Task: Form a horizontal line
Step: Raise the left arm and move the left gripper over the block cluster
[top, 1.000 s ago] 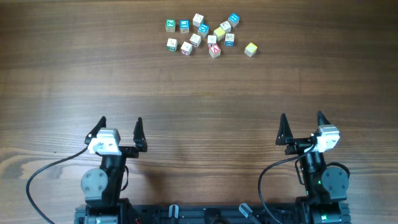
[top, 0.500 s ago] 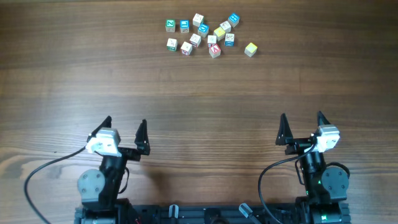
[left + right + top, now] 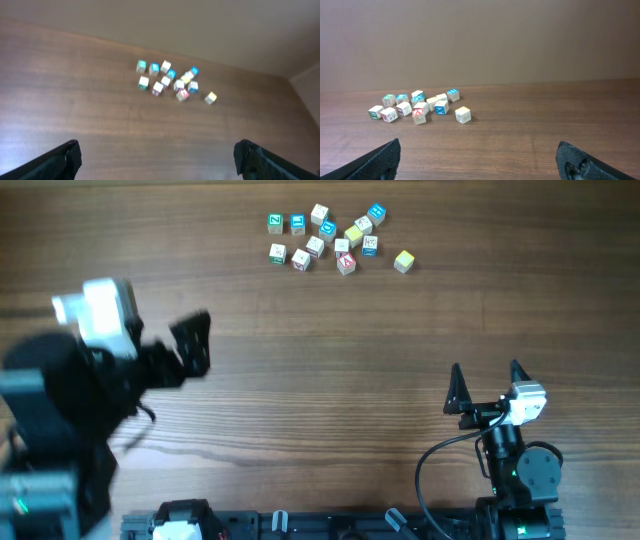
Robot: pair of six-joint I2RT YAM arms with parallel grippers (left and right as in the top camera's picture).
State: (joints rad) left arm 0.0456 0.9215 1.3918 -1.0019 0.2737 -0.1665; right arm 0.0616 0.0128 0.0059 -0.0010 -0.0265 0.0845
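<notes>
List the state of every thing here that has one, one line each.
Left gripper: jaws open, empty, raised high.
Right gripper: jaws open, empty.
Small wooden letter cubes: loose cluster, not in a row.
Pale yellow wooden cube: lying apart, to the right of the cluster.
Wooden cube with a red "A": at the cluster's near edge, red-marked face up.

Red "A", seemingly, on one cube (image 3: 345, 262) (rest unreadable).
</notes>
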